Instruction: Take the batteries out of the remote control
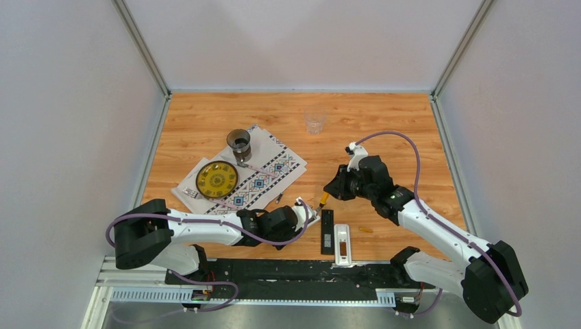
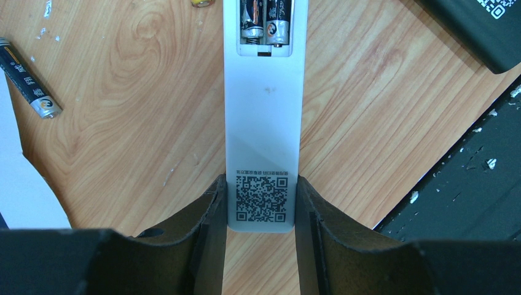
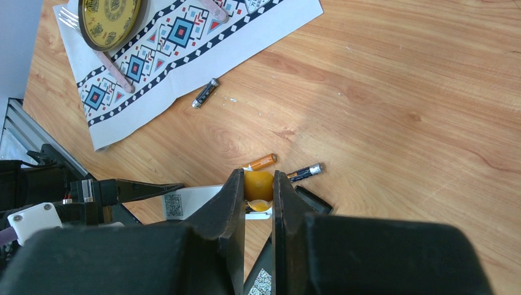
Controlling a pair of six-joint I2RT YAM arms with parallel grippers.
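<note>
My left gripper (image 2: 261,184) is shut on the QR-code end of a white remote control (image 2: 264,123) lying face down on the table. Its open compartment holds two batteries (image 2: 265,21). My right gripper (image 3: 258,177) is shut on an orange-handled screwdriver (image 3: 258,185), tip down over the remote's far end (image 3: 184,203). Loose batteries lie on the wood: an orange one (image 3: 263,162), a dark one (image 3: 305,172) and another dark one (image 3: 205,93) near the placemat. In the top view the left gripper (image 1: 308,213) and the right gripper (image 1: 329,190) meet at the remote.
A black remote (image 1: 327,231) and a second white remote (image 1: 342,244) lie by the near edge, with a small orange battery (image 1: 366,229) beside them. A patterned placemat (image 1: 267,175) carries a yellow plate (image 1: 216,179) and a dark cup (image 1: 239,144). A clear glass (image 1: 314,120) stands at the back.
</note>
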